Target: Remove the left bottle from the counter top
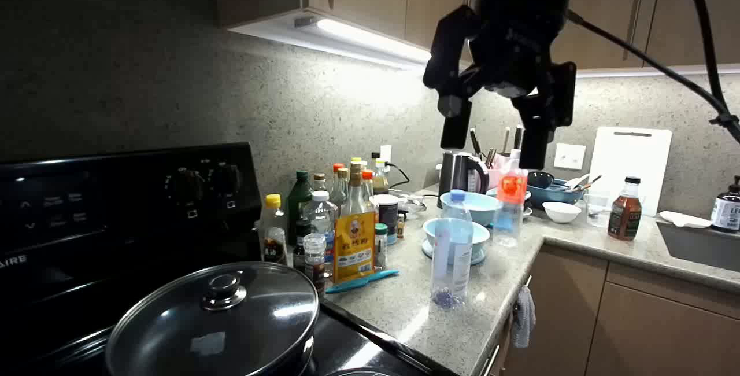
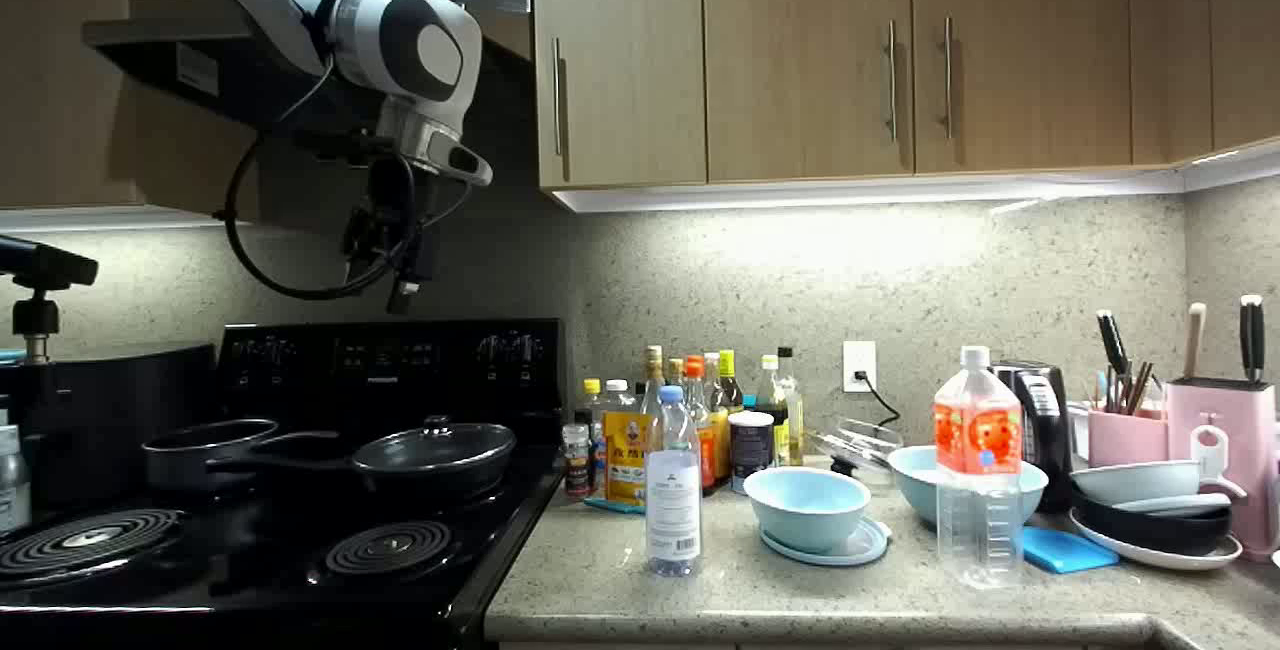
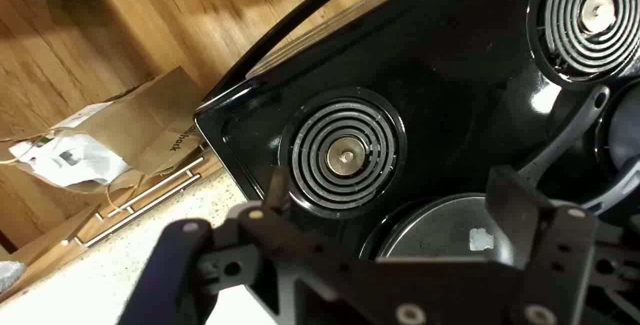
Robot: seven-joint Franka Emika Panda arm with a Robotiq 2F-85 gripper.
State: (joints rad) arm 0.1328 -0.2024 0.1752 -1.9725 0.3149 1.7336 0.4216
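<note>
The left bottle [image 1: 452,260] is a tall translucent whitish bottle with a blue cap and a white label. It stands upright on the counter top [image 1: 399,306]. In an exterior view the bottle [image 2: 674,500] stands near the stove-side end of the grey speckled counter top [image 2: 800,600]. My gripper [image 1: 495,143] is open and empty, high in the air. In an exterior view the gripper [image 2: 385,280] hangs above the stove, well to the left of the bottle. In the wrist view the open fingers [image 3: 392,182] are spread over the stove; the bottle is out of view there.
A lidded pan [image 2: 435,455] sits on the black stove [image 3: 450,90]. Several condiment bottles [image 1: 354,191] stand behind the left bottle. Teal bowls [image 2: 806,510] and a larger clear bottle with an orange label [image 2: 980,490] stand to its right. Cabinets [image 2: 800,60] and a range hood [image 2: 200,60] overhang.
</note>
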